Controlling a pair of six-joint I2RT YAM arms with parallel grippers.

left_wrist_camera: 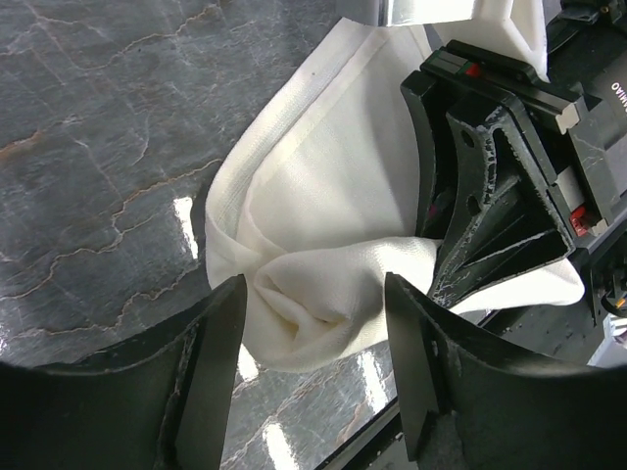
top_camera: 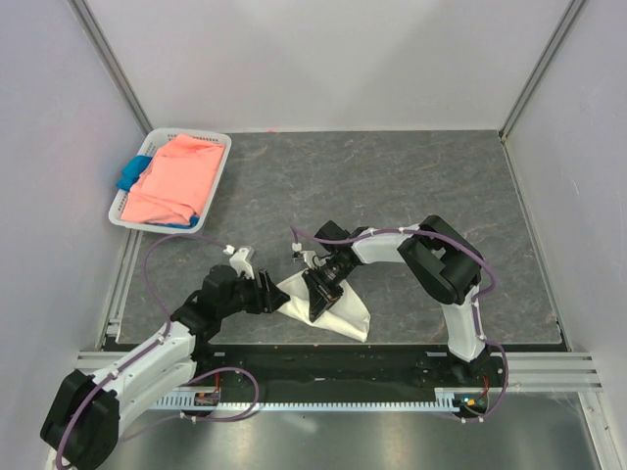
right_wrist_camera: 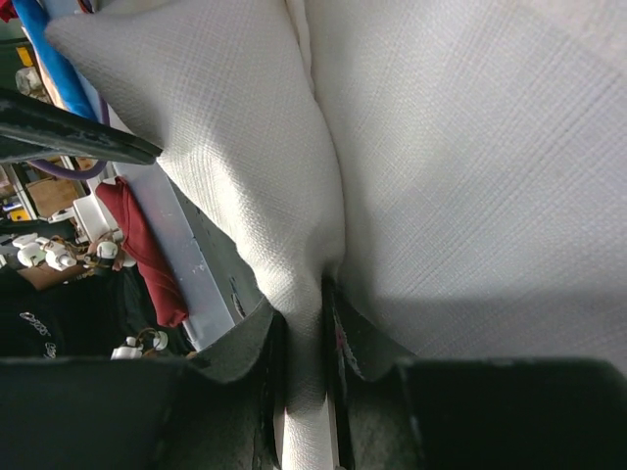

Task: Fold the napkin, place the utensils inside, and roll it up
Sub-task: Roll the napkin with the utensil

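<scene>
Folding looks barely begun: the napkin lies bunched at lower centre, right end effector clamped on it, left end effector spread around a fold; no spoon shows.

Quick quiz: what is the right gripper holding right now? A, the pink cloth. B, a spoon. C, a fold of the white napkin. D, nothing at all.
C: in the right wrist view, a raised fold of the napkin is pinched tight in the right gripper.
</scene>
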